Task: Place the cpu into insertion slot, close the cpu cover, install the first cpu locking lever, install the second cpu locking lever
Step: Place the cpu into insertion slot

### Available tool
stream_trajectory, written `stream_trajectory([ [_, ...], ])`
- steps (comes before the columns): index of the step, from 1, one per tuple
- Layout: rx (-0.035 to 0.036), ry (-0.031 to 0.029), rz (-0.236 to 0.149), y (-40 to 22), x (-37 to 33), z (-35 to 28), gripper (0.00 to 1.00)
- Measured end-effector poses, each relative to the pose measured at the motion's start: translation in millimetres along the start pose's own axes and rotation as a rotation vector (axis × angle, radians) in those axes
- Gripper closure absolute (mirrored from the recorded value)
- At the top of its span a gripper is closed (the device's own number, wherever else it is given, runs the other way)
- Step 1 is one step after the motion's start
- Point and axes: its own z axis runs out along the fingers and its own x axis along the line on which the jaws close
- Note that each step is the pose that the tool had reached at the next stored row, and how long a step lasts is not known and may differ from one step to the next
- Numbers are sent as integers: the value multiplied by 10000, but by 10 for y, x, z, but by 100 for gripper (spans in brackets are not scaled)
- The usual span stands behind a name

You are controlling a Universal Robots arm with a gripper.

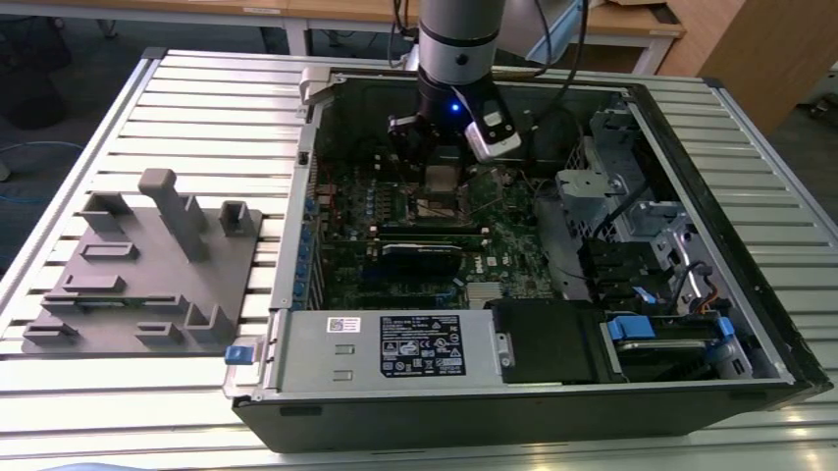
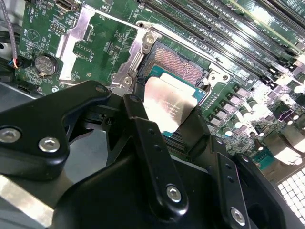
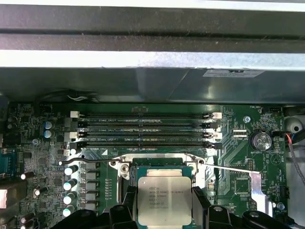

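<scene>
finding: your pincer (image 2: 164, 110) is closed on the cpu (image 2: 169, 107). one black finger (image 2: 136, 114) presses each of two opposite edges, and the silver-grey top faces up. in the second wrist view the cpu hangs over the near part of the insertion slot (image 2: 178, 64), whose pin field is uncovered on the far part. whether chip and slot touch cannot be told.

the cpu cover (image 2: 76, 38) stands swung open, tilted up off the green board just beside the insertion slot. thin locking levers (image 3: 83, 162) run outward from two opposite sides of the slot. long black memory slots (image 3: 145, 129) lie near the slot, on the side away from the pincer.

in the exterior view the slot sits inside an open computer case (image 1: 524, 417) on a slatted worktop (image 1: 196, 108). a grey fixture block (image 1: 144, 265) lies well apart from the slot, outside the case.
</scene>
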Motion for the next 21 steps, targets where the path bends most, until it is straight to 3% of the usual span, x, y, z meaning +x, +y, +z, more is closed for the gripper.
stream_trajectory([
  [14,0,-2,3,-1,1,6,46],
  [21,15,-25,365,-1,1,10,46],
])
